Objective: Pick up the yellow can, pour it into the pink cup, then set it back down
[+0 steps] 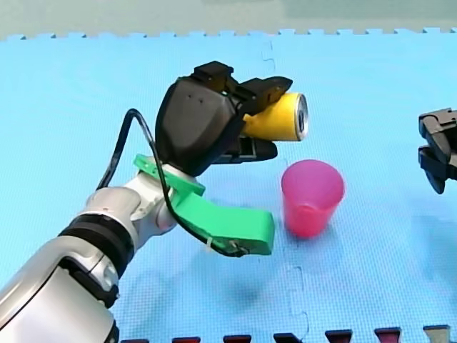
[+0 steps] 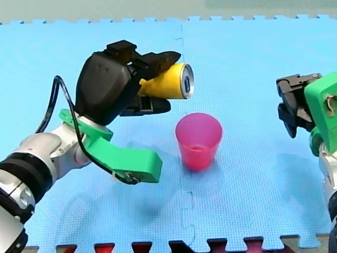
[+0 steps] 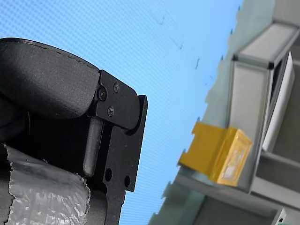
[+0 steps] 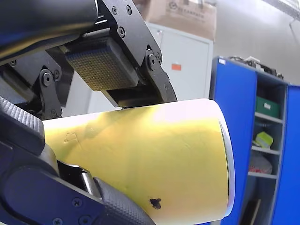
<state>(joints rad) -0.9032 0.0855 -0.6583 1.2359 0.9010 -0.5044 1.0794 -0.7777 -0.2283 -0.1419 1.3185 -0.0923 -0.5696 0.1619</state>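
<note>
Item 1. Yellow can (image 1: 282, 118): held in the air above the pink cup (image 1: 312, 196) and to its left, tipped nearly onto its side. The top end faces the cup's side, just short of being over the rim.

Item 2. Left hand (image 1: 203, 121): up and left of the cup, fingers (image 4: 101, 65) clamped around the can's body, pads pressed to the yellow wall from opposite sides.

Item 3. Right hand (image 2: 295, 105): holding nothing, well to the right of the cup.

Item 4. Pink cup: upright on the blue mat (image 1: 371, 86). No contents are visible inside; I cannot tell what the can holds.

Risks, as judged:
- The can's mouth sits left of the cup's centre, so anything poured may land on the near rim or the mat.
- If the can is lowered while tilted, it could knock the light cup over.
- The smooth wall may slip between the pads.
</note>
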